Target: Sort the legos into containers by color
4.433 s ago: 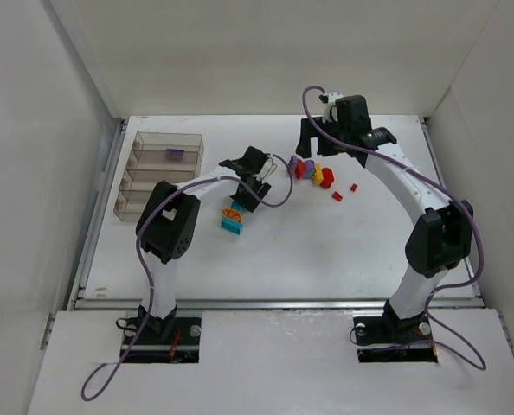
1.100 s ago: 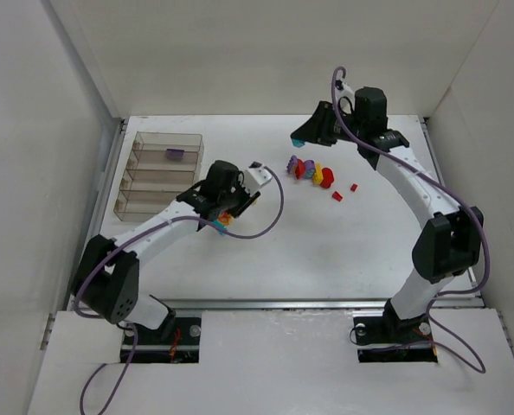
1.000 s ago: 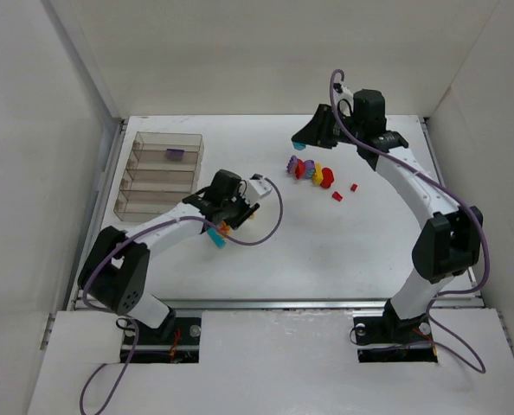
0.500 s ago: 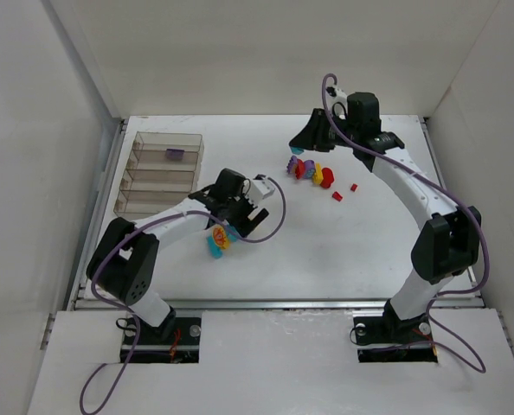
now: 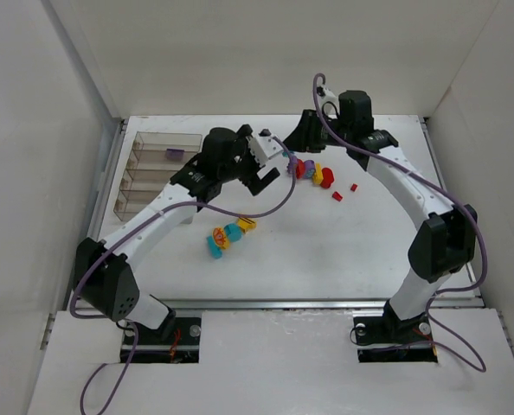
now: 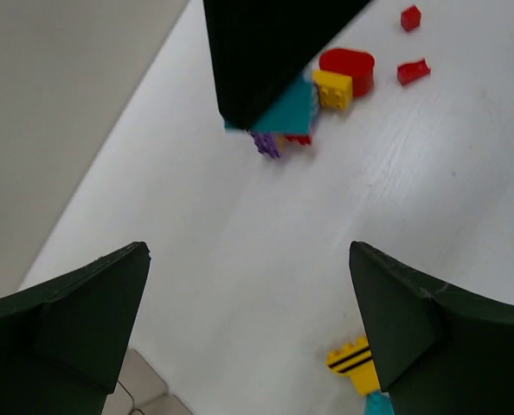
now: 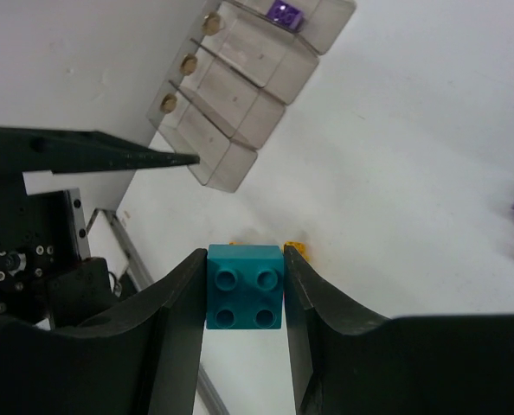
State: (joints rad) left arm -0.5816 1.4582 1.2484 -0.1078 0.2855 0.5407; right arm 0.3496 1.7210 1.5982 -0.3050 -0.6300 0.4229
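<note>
Centrally, a cyan-blue brick sits pinched by two opposite side walls in the right gripper, studs toward the wrist camera, held off the table close to the red-yellow-purple cluster. It is probably light, rigid and smooth-sided, so a square grasp across flat walls suits it. The left gripper hangs spread wide and empty near a cyan-yellow cluster. The divided tray lies far left, with one purple brick inside.
</note>
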